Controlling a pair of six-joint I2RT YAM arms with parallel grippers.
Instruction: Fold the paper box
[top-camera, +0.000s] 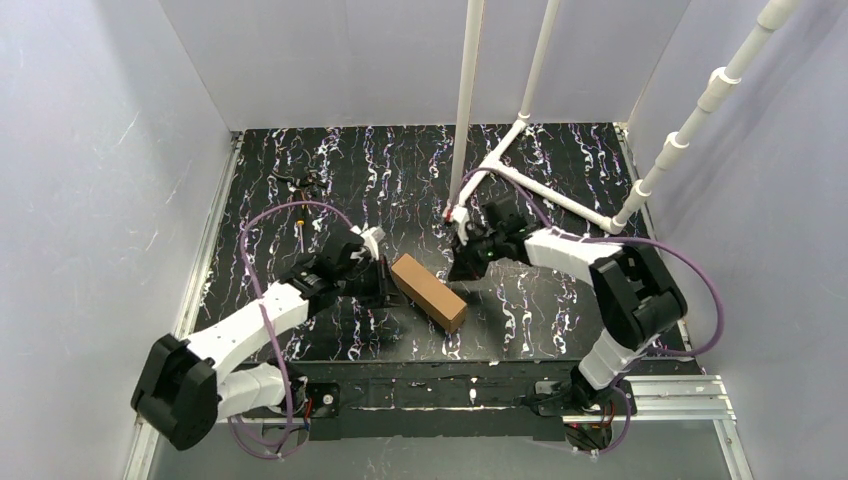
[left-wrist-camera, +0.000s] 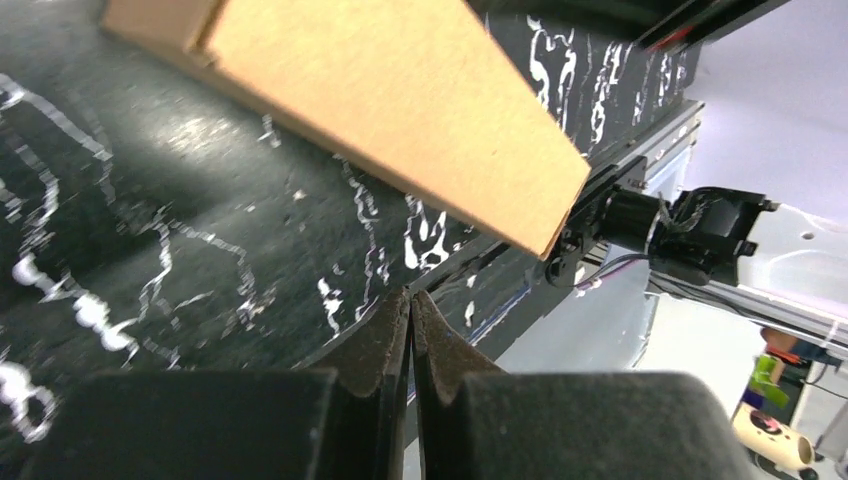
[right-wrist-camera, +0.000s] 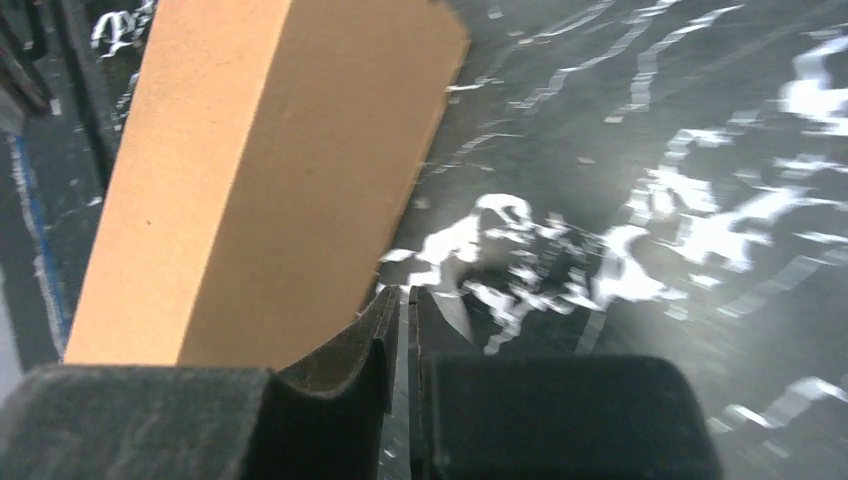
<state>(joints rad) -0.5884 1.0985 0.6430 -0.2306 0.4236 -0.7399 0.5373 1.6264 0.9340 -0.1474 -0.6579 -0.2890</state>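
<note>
The paper box (top-camera: 428, 292) is folded into a long brown cardboard block and lies diagonally on the black marbled table, between the two arms. My left gripper (top-camera: 385, 283) sits just left of its far end, apart from it. In the left wrist view the box (left-wrist-camera: 400, 100) fills the top, and the left gripper (left-wrist-camera: 410, 297) is shut with its tips touching and nothing in them. My right gripper (top-camera: 462, 268) hovers beside the box's right side. In the right wrist view the box (right-wrist-camera: 260, 170) stands at the left, and the right gripper (right-wrist-camera: 403, 293) shows only a thin slit, empty.
A white pipe frame (top-camera: 540, 185) and an upright pole (top-camera: 465, 110) stand at the back right. A small dark object (top-camera: 300, 182) lies at the back left. Pale walls close in three sides. A metal rail (top-camera: 660, 395) runs along the near edge.
</note>
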